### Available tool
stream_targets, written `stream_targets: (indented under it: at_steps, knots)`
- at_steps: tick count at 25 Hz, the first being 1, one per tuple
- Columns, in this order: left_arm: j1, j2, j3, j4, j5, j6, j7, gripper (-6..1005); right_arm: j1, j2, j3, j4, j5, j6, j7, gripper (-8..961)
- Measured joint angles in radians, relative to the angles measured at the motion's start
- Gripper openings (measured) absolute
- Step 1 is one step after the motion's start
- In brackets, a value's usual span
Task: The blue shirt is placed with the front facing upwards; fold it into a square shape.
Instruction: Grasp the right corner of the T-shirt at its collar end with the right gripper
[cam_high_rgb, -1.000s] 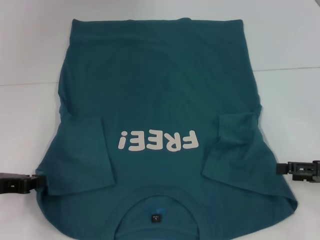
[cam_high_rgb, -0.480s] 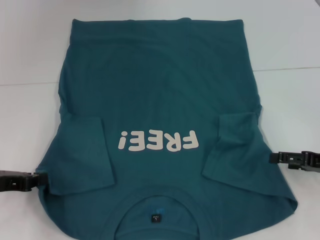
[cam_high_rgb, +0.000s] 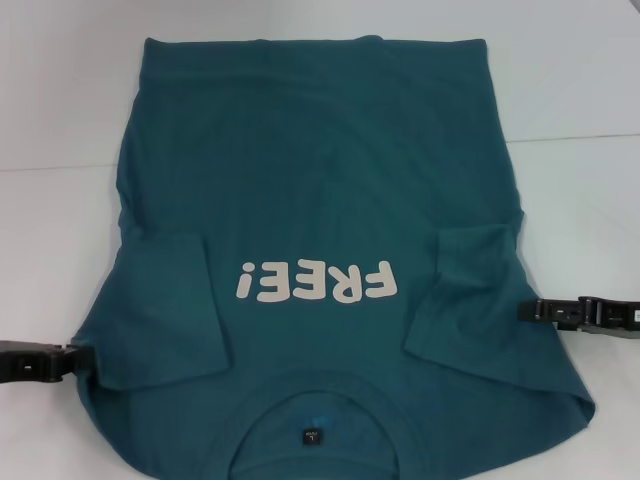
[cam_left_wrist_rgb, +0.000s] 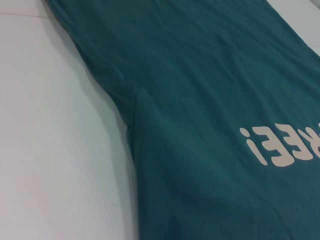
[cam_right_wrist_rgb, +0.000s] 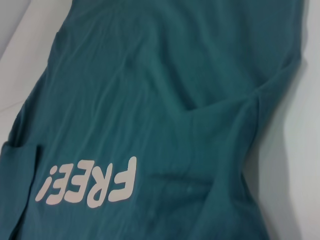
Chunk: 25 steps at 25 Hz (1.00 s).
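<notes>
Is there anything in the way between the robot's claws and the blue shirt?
Nothing visible. The left gripper sits right at one edge of the blue shirt, the right gripper at the opposite edge. Only bare white table lies around them.

A: Is the whole dark teal-blue cotton T-shirt (cam_high_rgb: 320, 200) in the head view?
B: No, the bottom edge cuts off its collar end, and the small black neck label (cam_high_rgb: 314, 437) is too small to read.
A: And the black left gripper (cam_high_rgb: 72, 362)?
B: The left edge cuts through it; its jaws can't be judged. The black right gripper (cam_high_rgb: 535, 311) is also cut off by the right edge.
</notes>
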Motion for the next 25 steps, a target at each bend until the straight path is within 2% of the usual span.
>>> stream_targets:
  at_steps: [10, 25]
  knots:
    - [-0.001, 0.005, 0.000, -0.008, 0.000, -0.005, 0.000, 50, 0.011, 0.017, -0.044, -0.001, 0.000, -0.006, -0.001, 924]
    - [-0.002, 0.002, 0.000, -0.009, 0.000, -0.006, 0.000, 50, 0.024, 0.021, -0.046, -0.010, 0.006, -0.199, -0.013, 924]
